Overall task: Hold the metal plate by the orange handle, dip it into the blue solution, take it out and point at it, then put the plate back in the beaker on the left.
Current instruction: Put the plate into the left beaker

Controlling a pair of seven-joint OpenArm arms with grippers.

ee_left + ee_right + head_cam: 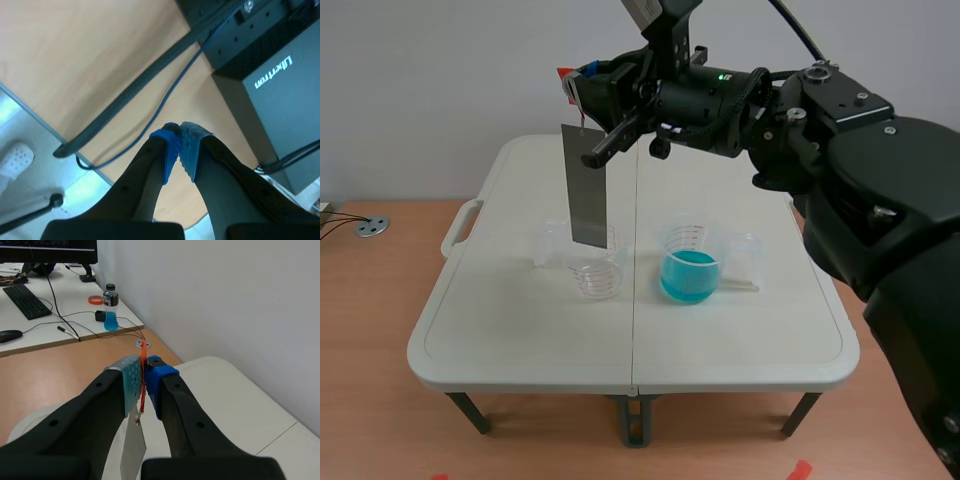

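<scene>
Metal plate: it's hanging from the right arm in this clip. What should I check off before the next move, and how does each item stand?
1. Grip: right gripper is shut on the orange handle: ok.
2. Metal plate hangs nearly upright, only slightly tilted: ok.
3. Plate's lower edge clear of the left beaker: cannot tell; in the scene view it overlaps the rim.
4. Beaker of blue solution stands upright beside the left beaker, liquid in it: ok.
5. Left gripper is shut on nothing and away from the beakers: ok.
</scene>
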